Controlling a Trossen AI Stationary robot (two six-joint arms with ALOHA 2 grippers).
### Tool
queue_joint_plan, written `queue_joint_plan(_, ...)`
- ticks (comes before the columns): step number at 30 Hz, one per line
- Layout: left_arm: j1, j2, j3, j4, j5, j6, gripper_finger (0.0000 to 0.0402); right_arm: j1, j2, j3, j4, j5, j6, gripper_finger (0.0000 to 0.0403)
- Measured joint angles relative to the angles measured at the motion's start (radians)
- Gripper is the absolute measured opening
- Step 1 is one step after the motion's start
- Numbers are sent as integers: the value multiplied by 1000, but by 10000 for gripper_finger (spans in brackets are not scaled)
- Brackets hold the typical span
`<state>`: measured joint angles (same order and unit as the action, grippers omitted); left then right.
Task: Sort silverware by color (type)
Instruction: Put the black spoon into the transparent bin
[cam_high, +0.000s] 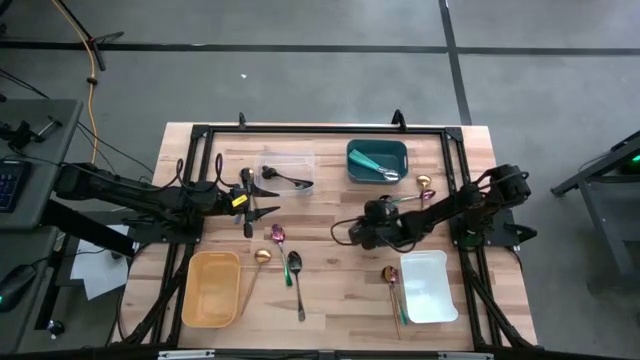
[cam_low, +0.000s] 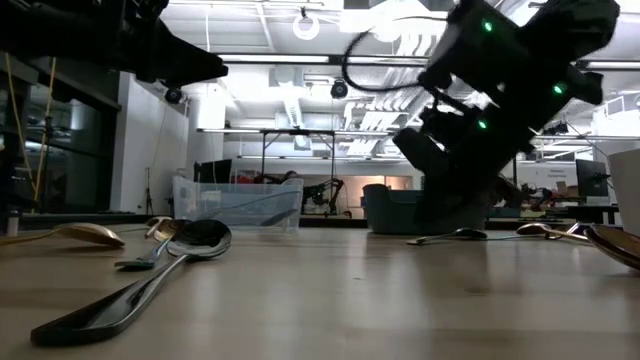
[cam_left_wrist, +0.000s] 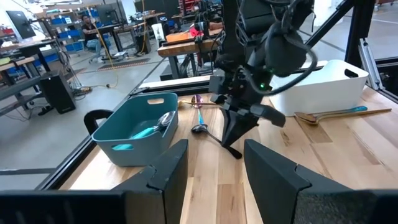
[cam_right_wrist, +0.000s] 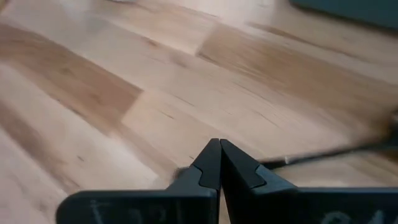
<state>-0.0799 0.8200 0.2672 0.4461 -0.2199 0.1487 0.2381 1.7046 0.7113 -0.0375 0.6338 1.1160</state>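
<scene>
Two grippers: my right gripper (cam_right_wrist: 219, 144) is pinched together on nothing, half hiding a slim utensil (cam_right_wrist: 336, 153); left gripper (cam_left_wrist: 214, 162) gapes empty.

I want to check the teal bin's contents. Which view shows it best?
The left wrist view: the teal bin shows close, utensils inside. The high view shows it small, the low view only a dim wall, the right wrist view perhaps an edge.

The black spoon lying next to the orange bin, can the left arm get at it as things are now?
Probably yes. The black spoon lies flat on bare wood with nothing over it, and the left gripper hovers open nearby. A pink spoon lies between them, but it is low.
</scene>
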Motion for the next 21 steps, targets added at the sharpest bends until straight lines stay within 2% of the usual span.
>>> queue_joint_plan(6,0,0,0,0,0,19,149,1,-33,103,-49,1,-144,0)
queue_joint_plan(10,0,0,-1,-6,0,12,149,-2,-45,189,-196,9,-172,0)
queue_joint_plan(16,0,0,-1,-7,0,2,149,-14,-44,266,-489,-10,-20,0)
queue_joint_plan(21,0,0,-1,-8,0,1,150,-21,-44,276,-666,-97,107,0)
